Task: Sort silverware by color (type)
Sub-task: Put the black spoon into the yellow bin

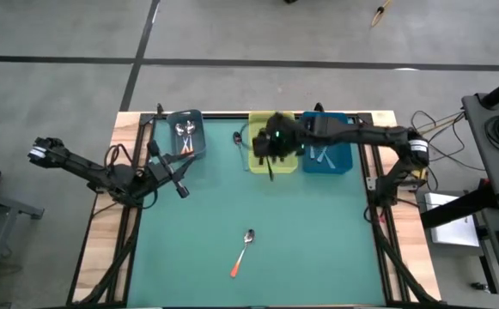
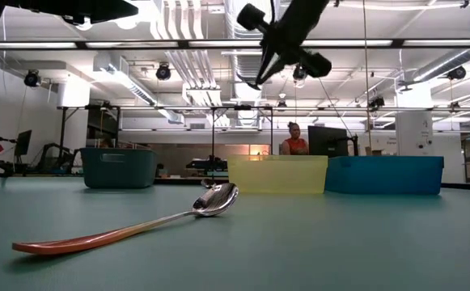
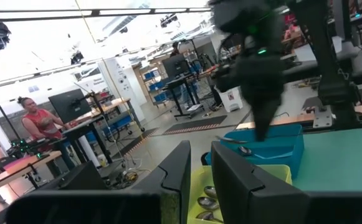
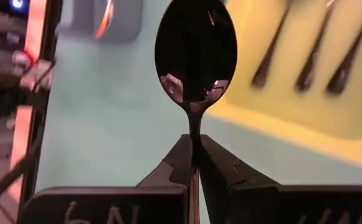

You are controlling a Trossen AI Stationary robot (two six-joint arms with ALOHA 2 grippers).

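Your right gripper [image 4: 195,163] is clenched on a dark-handled spoon [image 4: 196,56], held above the yellow bin's [image 1: 258,163] near edge. Your left gripper [image 1: 179,187] waits beside the grey bin [image 1: 170,120]; jaws slightly parted, empty. An orange-handled spoon [image 1: 241,252] lies mid-table.

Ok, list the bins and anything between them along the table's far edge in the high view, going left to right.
Grey bin → loose spoon → yellow bin → blue bin.
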